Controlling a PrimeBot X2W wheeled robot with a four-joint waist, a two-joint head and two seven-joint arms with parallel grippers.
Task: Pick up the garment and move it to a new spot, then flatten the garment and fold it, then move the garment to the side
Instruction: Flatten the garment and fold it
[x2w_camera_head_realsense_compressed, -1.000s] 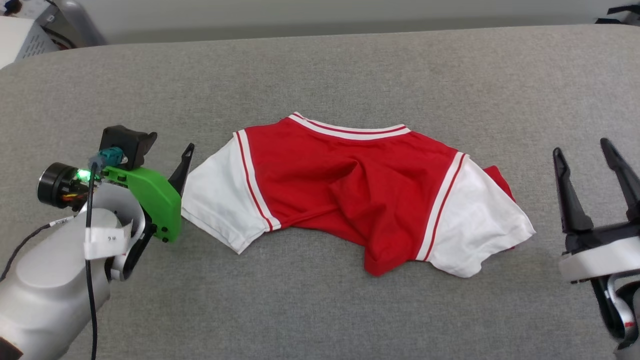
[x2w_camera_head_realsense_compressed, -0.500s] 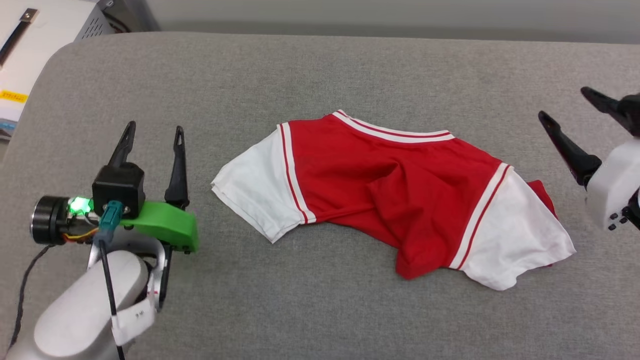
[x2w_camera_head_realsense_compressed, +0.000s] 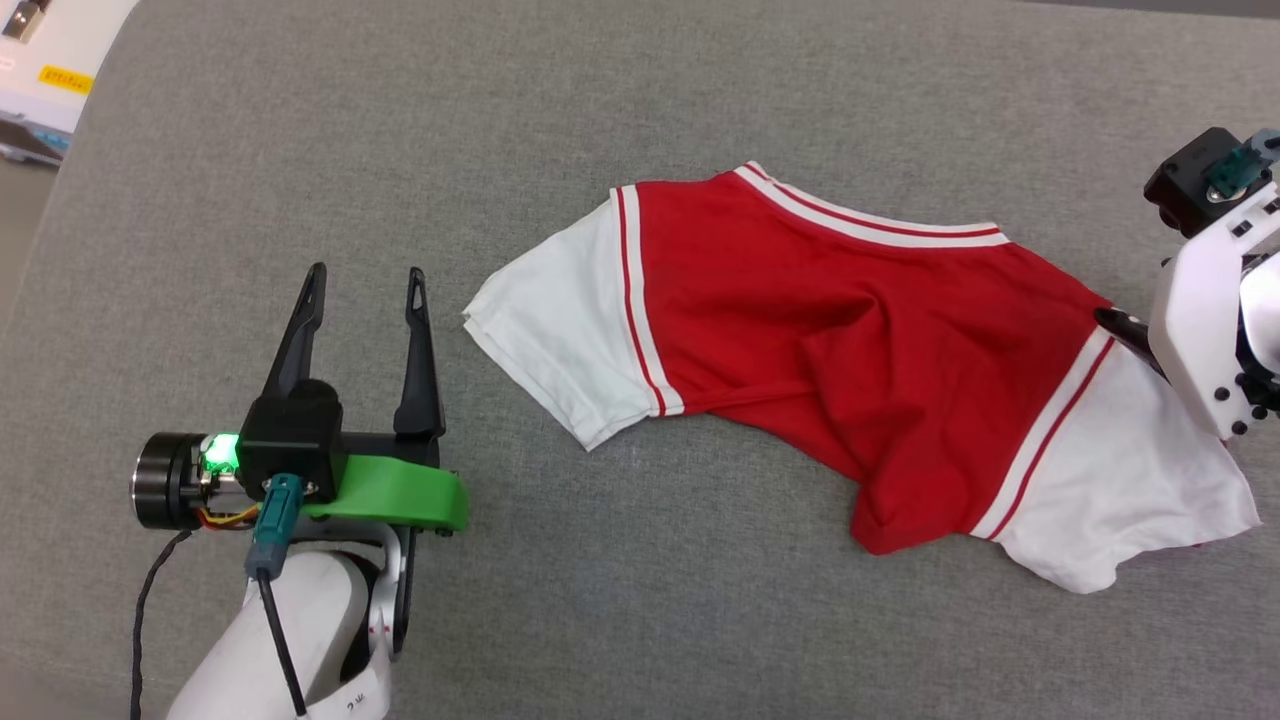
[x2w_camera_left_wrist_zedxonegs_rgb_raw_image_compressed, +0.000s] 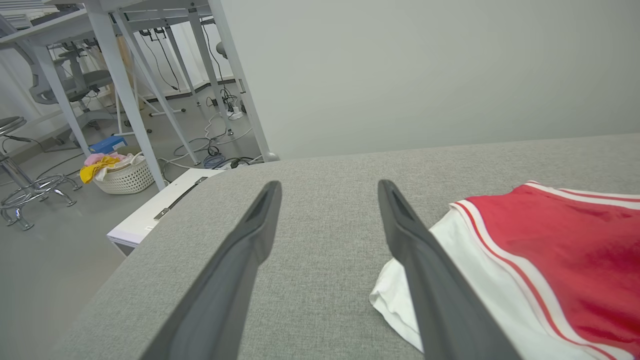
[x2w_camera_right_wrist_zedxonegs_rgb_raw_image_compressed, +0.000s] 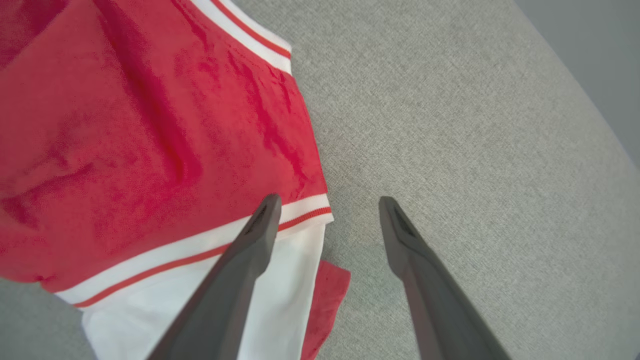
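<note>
The garment (x2w_camera_head_realsense_compressed: 850, 340), a red T-shirt with white sleeves and striped trim, lies crumpled across the grey table. It also shows in the left wrist view (x2w_camera_left_wrist_zedxonegs_rgb_raw_image_compressed: 550, 240) and the right wrist view (x2w_camera_right_wrist_zedxonegs_rgb_raw_image_compressed: 150, 125). My left gripper (x2w_camera_head_realsense_compressed: 366, 275) is open just left of the left sleeve, clear of the cloth, with nothing between its fingers (x2w_camera_left_wrist_zedxonegs_rgb_raw_image_compressed: 329, 185). My right gripper (x2w_camera_head_realsense_compressed: 1125, 330) is open at the right sleeve seam. There (x2w_camera_right_wrist_zedxonegs_rgb_raw_image_compressed: 330, 201) one finger is over the striped band and the other over bare table. I cannot tell whether it touches the cloth.
The grey padded table (x2w_camera_head_realsense_compressed: 700, 600) has its rounded far left corner near a white box (x2w_camera_head_realsense_compressed: 40, 60). Past that corner the left wrist view shows the white box (x2w_camera_left_wrist_zedxonegs_rgb_raw_image_compressed: 155, 210), a basket of cloths (x2w_camera_left_wrist_zedxonegs_rgb_raw_image_compressed: 122, 175), desk legs and cables on the floor.
The head camera has shifted, so the whole picture moved. My left gripper turned away from the left sleeve and now points up the table. My right gripper came in over the right sleeve seam.
</note>
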